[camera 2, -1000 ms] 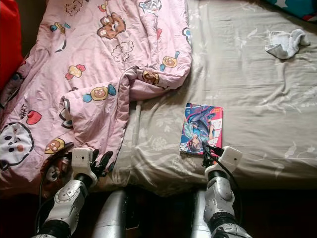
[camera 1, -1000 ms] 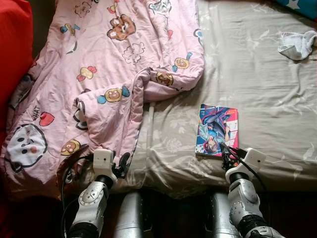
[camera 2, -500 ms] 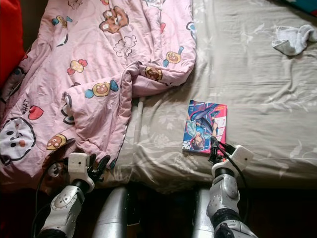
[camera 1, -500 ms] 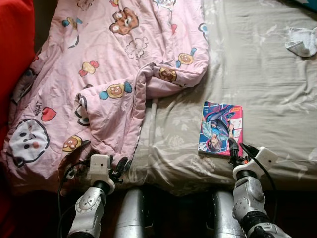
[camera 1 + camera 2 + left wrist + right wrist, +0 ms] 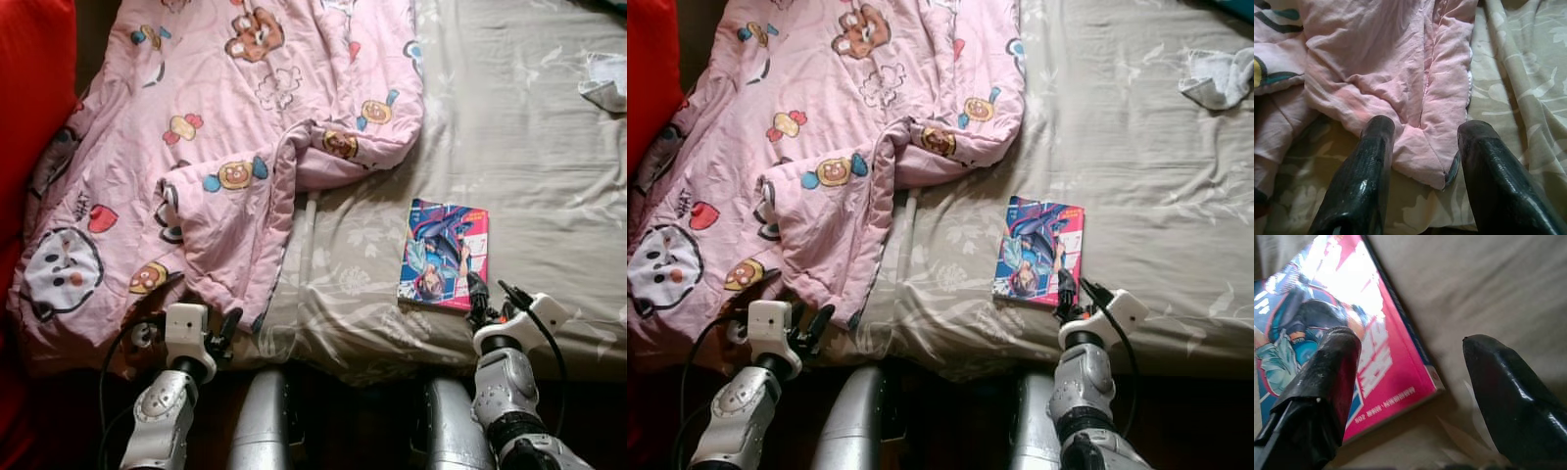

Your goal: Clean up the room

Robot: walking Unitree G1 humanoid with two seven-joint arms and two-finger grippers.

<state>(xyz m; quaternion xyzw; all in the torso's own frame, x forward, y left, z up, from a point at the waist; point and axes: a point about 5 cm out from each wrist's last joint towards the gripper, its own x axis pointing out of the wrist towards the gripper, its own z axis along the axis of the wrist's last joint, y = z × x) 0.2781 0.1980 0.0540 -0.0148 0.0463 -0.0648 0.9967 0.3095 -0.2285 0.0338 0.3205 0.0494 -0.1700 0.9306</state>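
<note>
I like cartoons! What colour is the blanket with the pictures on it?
The blanket is pink, printed with cartoon animals and hearts. The left eye view shows it best.

Pink cartoon-print quilt, beige floral sheet, pink-and-blue illustrated book, red pillow.

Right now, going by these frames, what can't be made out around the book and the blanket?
- Book: cover text too small in the eye views, glare-washed in the right wrist view; the right gripper, open, covers part.
- White cloth: cut by the left eye view's edge.
- Pink blanket: hides the bed beneath; left gripper open at its corner.
</note>
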